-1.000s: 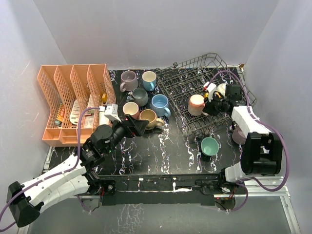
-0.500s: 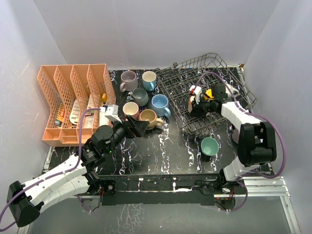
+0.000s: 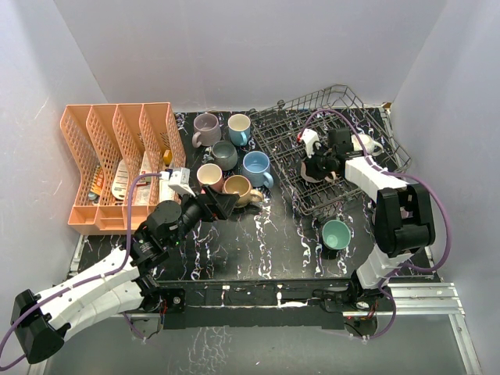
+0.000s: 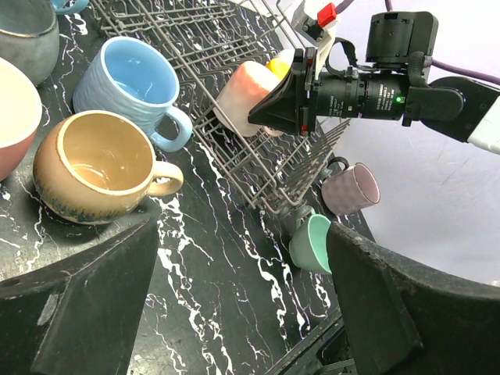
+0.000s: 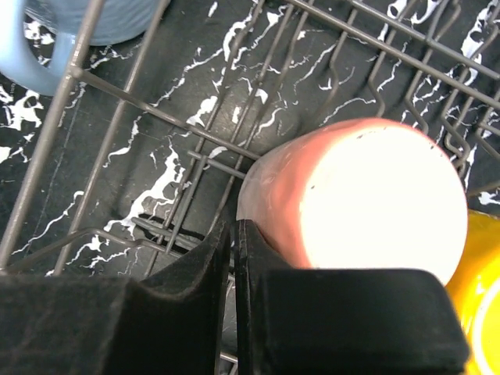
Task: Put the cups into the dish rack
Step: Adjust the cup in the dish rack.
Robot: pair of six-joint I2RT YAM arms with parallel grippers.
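The dish rack [image 3: 344,117] stands at the back right. A pink cup [image 5: 367,203] lies bottom-up in it, with a yellow cup [image 5: 484,273] beside it. My right gripper [image 3: 310,166] is shut, its tips [image 5: 233,258] pressed together against the pink cup's side, holding nothing. My left gripper [image 3: 226,203] is open and empty just in front of a tan cup [image 3: 238,187]. Mauve [image 3: 205,127], white [image 3: 239,127], grey [image 3: 225,154], blue [image 3: 256,166] and pink-rimmed [image 3: 209,176] cups stand left of the rack. A green cup [image 3: 336,233] lies in front of it.
An orange plastic organiser [image 3: 117,164] stands at the left. A white cup [image 3: 364,143] sits in the rack's right part. Another mauve cup [image 4: 351,190] lies on the table by the rack's near right corner. White walls close in the table.
My right gripper has swung left across the rack and now covers the pink cup in the top view. The left arm has not moved.
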